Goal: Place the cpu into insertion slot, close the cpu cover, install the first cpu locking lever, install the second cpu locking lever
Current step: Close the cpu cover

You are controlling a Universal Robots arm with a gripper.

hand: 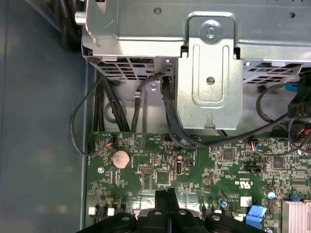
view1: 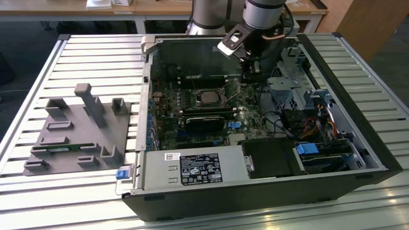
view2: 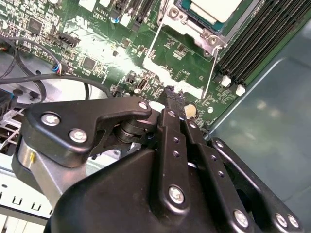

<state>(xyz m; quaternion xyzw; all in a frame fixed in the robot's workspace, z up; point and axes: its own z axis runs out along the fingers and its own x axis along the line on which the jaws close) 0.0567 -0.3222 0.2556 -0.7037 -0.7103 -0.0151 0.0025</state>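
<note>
The hand [hand: 165,194] is closed tight and empty above the motherboard [hand: 204,170]. The cpu [view1: 206,97] lies to the exterior view's left.

Robotics lab: open computer case [view1: 255,201] on a slatted metal workbench [view1: 102,52], desks [view1: 153,9] behind

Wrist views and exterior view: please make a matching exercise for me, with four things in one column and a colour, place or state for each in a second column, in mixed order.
Things:
1. cpu
2. hand
3. holder plate
4. coin battery

Descriptions:
a. grey, lying on the slatted table
b. round and silvery, on the green board
c. shut, holding nothing
d. square, with a pale silver top

Pairs: 1-d, 2-c, 3-a, 4-b
</note>
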